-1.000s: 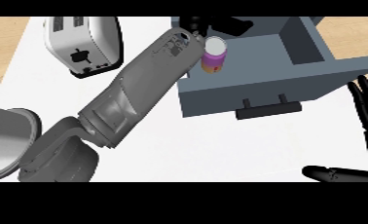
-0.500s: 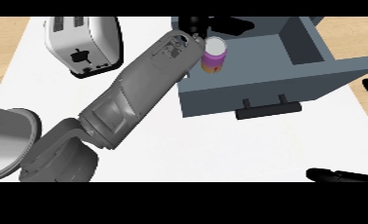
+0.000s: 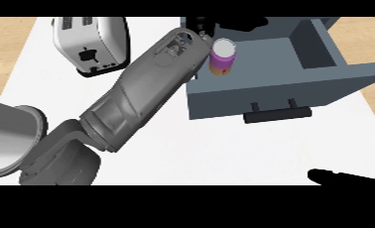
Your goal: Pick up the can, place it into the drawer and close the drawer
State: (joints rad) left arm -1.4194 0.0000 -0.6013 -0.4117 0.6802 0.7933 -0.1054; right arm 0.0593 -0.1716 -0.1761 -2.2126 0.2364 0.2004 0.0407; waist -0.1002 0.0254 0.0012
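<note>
At the lower right edge of the head view, the black fingers of the right hand [image 3: 341,177] lie straight and relaxed over the white counter top [image 3: 219,147], holding nothing. At the lower left edge sits part of a round grey metal bowl or pan [image 3: 13,138], cut off by the frame, so its exact kind is hard to tell. From there the grey left forearm [image 3: 139,95] runs diagonally up and to the right across the counter. Beyond the bare counter stands the open grey-blue drawer [image 3: 322,81], its front panel carrying a dark bar handle [image 3: 277,116]. The small purple can with a white top and an orange band [image 3: 222,57] stands upright inside the drawer, at its left side, just beside the end of the left forearm. To the left, a silver two-slot toaster [image 3: 92,43] rests on the counter. Farthest away, the black left hand [image 3: 219,24] reaches over the drawer's back left corner; whether its fingers are spread or curled cannot be told, and it seems apart from the can.
</note>
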